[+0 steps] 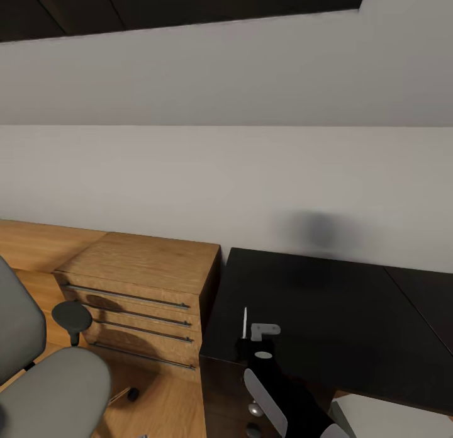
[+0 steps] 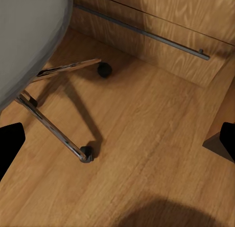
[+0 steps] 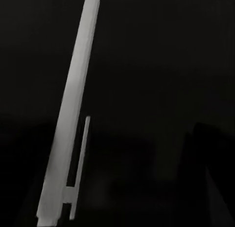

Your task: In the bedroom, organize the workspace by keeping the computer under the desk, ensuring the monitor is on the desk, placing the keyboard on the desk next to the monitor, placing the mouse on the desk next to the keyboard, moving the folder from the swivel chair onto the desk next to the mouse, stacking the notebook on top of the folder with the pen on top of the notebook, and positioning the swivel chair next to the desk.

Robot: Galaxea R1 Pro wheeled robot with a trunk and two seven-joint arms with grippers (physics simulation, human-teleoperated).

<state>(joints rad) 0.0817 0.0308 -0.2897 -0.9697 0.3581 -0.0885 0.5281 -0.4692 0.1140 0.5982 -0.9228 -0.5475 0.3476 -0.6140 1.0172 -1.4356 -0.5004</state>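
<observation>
Low in the frame's center, the right gripper is open around the upright pen over the black desk. The left gripper's jaws stand apart above wood floor beside the swivel chair.

There's the glossy black arm, rounded and smooth, with pale grey oval shell panels along its flanks. Just behind the gripper sits a small light-grey angular bracket on a black wrist block, and a round grey cap below that. Two round knobs dot the black desk's drawer fronts. On the left wrist camera, matte black fingertips edge the view.
</observation>
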